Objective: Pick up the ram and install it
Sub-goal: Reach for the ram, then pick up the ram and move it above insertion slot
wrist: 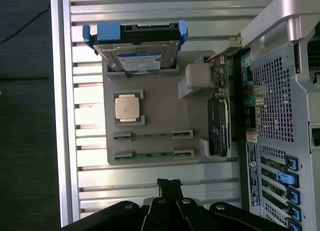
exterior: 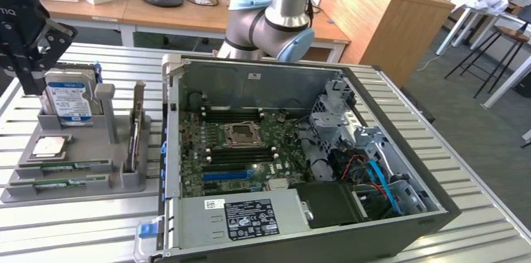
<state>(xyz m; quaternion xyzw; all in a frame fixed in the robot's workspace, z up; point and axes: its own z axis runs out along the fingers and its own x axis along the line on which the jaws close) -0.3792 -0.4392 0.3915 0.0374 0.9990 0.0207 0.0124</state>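
Hovering above the tray (exterior: 124,179) (wrist: 160,111) at the exterior view's left, the gripper (exterior: 32,79) (wrist: 168,183) hangs clear of everything. Fingers look pressed together, nothing between them. Not touching any part.

Progress: pick-up not yet done. Both rams sit in their slots on the tray, apart from the gripper. Ram one (exterior: 73,166) (wrist: 152,135) lies just beside the CPU (exterior: 50,146) (wrist: 129,108). Ram two (exterior: 60,183) (wrist: 150,154) lies parallel to it, along the tray's outer edge, green board plain to see. Install not yet done either: the long slots on either side of the socket (exterior: 240,133) on the motherboard (exterior: 240,151) look unfilled (a judgement; they are dark and I cannot be sure). So by my reading the whole job is left: grasp, carry, seat.

Count:
- gripper: one
- rams: two, both in the tray
- drive (exterior: 68,98) (wrist: 137,46): one, standing at the tray's far end, blue clips on its sides
- CPU: one, flat in its recess between the drive and the rams
- card (exterior: 135,126) (wrist: 219,126): one, upright on edge along the tray's side nearest the case
- tray: one, grey, on the slatted table (exterior: 66,226)
- case (exterior: 249,79) (wrist: 280,91): one, lying open just beside the tray, motherboard facing up

Case side is off, so the board is reachable from above. Cables and a drive cage crowd the case towards the exterior view's right, away from the socket.
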